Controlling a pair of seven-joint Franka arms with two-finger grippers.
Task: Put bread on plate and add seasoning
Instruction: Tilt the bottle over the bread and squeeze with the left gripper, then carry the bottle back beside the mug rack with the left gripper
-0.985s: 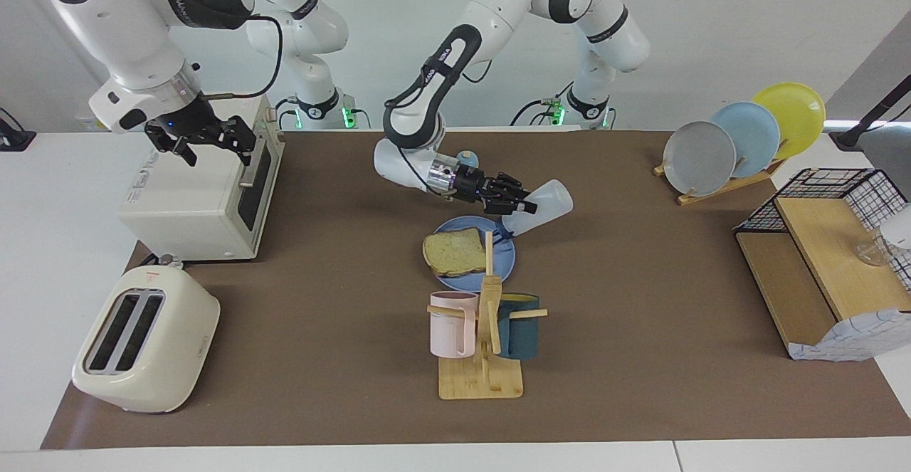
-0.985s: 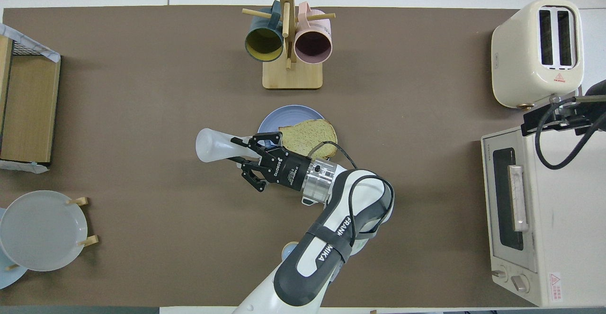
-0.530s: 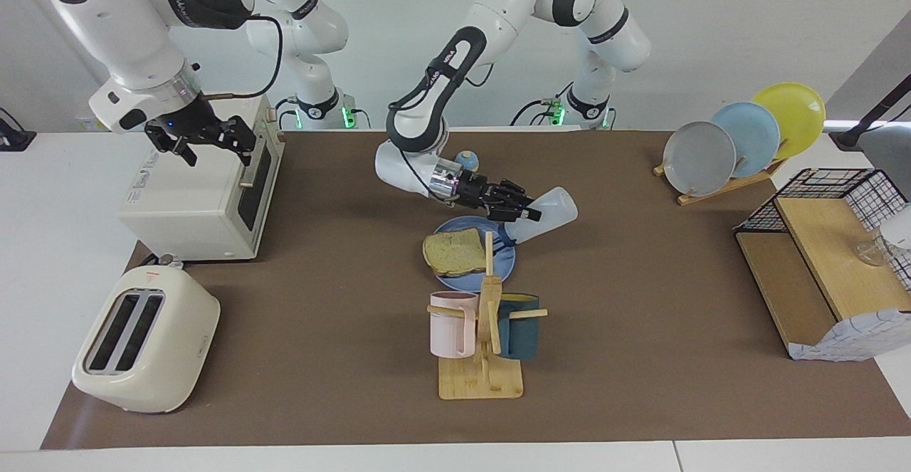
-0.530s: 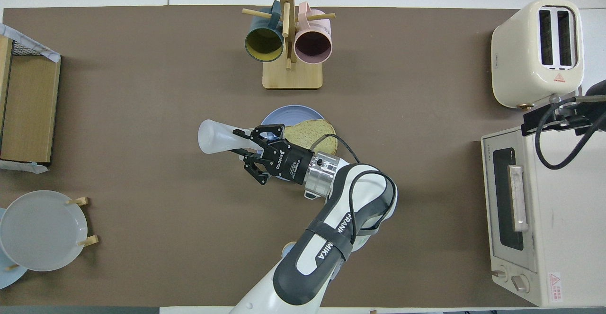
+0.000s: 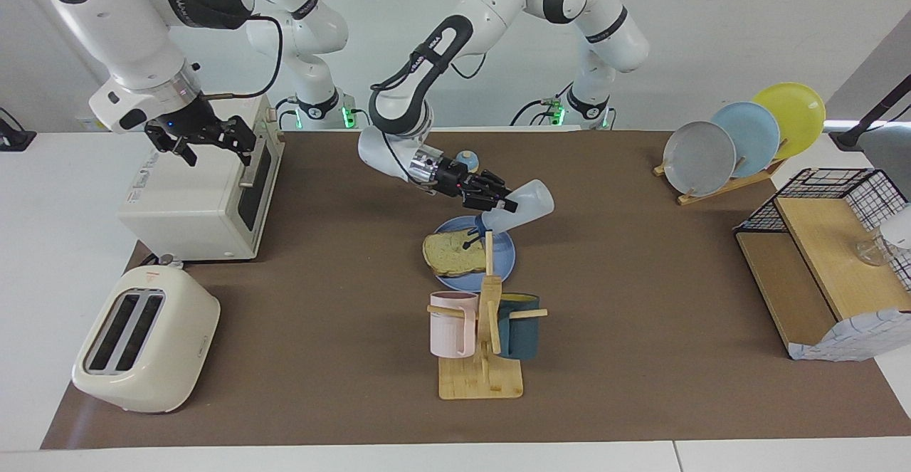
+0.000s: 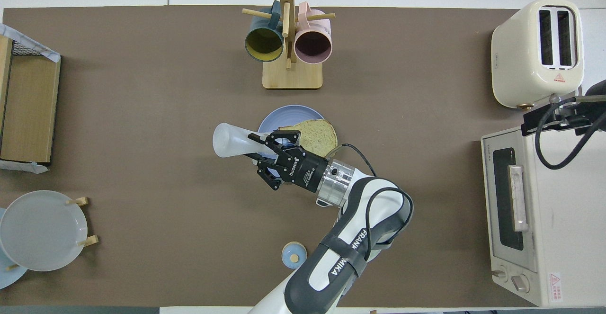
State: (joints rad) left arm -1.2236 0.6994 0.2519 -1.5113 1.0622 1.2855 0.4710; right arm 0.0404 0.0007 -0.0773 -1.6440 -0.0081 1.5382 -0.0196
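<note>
Left gripper [image 5: 498, 203]: clamped on seasoning [image 5: 523, 208], tilted cap-down over bread [image 5: 453, 253] on plate [image 5: 504, 262]. Right gripper [image 5: 203, 135]: spread wide, waiting above oven [image 5: 192, 201].

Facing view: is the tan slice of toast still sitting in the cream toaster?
No, the tan toast slice lies flat on the round medium-blue plate, well away from the cream toaster.

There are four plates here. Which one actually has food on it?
The medium-blue plate lying flat mid-table, beside the mug stand, carries the bread. The grey, light blue and yellow plates stand upright and bare in a rack.
</note>
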